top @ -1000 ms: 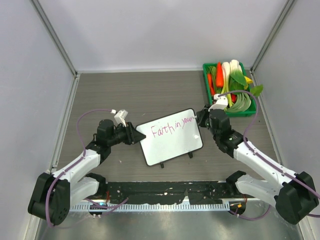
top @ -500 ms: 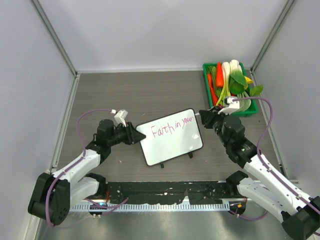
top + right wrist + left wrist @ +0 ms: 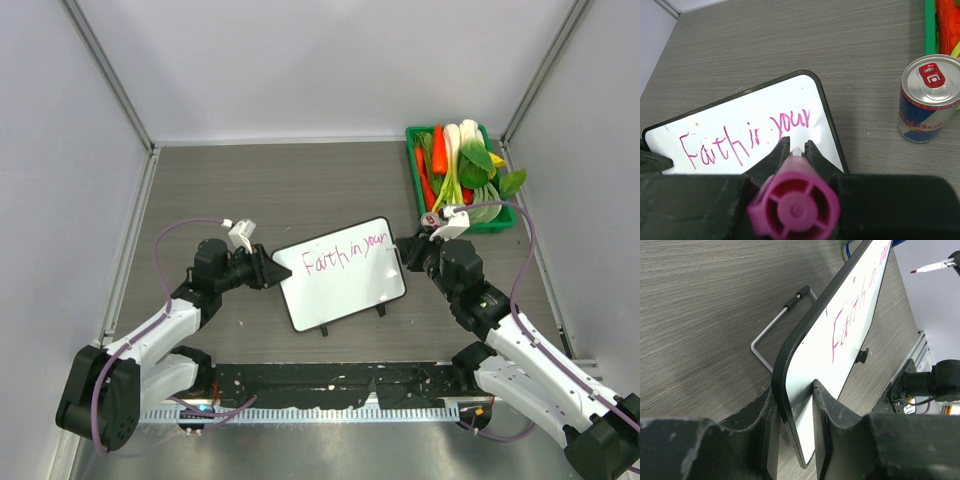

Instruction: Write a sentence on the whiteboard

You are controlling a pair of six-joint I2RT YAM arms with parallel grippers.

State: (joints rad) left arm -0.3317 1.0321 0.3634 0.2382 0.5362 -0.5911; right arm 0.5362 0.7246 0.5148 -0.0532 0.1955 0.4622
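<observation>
The whiteboard (image 3: 342,275) stands propped on its feet mid-table, tilted. It also shows in the left wrist view (image 3: 840,340) and the right wrist view (image 3: 747,130). The sentence (image 3: 345,253) in pink reads "Faith in your" in one line (image 3: 745,135). My left gripper (image 3: 272,268) is shut on the whiteboard's left edge (image 3: 795,425). My right gripper (image 3: 405,250) is shut on a pink marker (image 3: 795,207), its tip sticking out past the fingers, just at the board's right edge below "your". The marker's tip (image 3: 927,267) shows in the left wrist view.
A green tray (image 3: 415,185) of vegetables sits at the far right. A blue and silver drink can (image 3: 927,97) stands right of the board. A wire stand leg (image 3: 775,330) lies behind the board. Grey walls enclose the table.
My right gripper with the marker has drawn back from the board's top right, then moved down and left to the board's right edge. The left arm and the board have not moved.
</observation>
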